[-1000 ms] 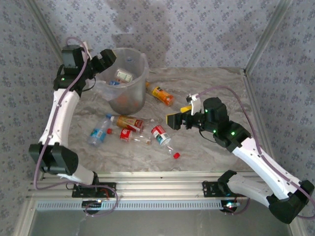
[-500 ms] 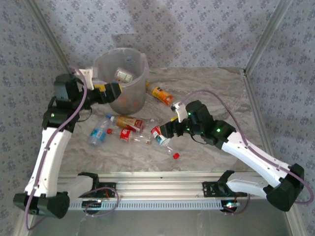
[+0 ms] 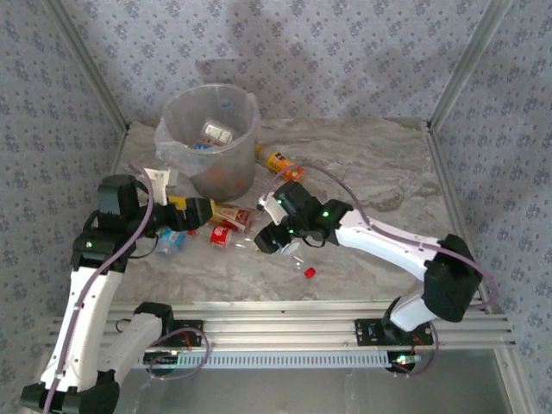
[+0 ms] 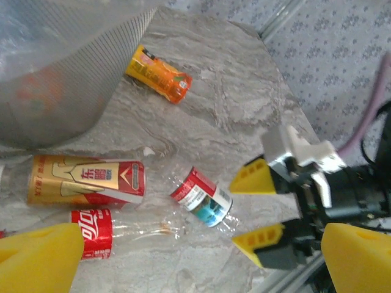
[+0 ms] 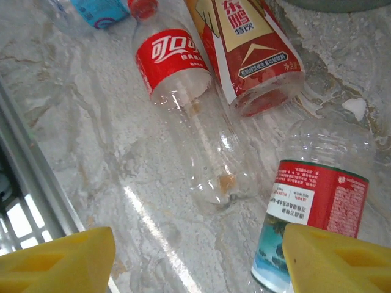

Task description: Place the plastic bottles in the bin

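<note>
Top external view of a grasping step, by the look of it: right gripper (image 4: 255,210) with jaws apart, coming down towards a red-labelled bottle (image 4: 201,198) lying on the desk (image 3: 397,147), seemingly not yet gripped; left gripper (image 3: 200,212) spread wide high above more plastic bottles (image 3: 228,216); bin (image 3: 228,172) back left, some bottles inside. Next: close, lift, carry over the bin; bare desk to the right, front edge near.

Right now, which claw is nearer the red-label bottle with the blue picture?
Right. The right claw is above the red-label bottle, jaws open facing it; the left claw is farther, beyond the red-gold bottle.
</note>
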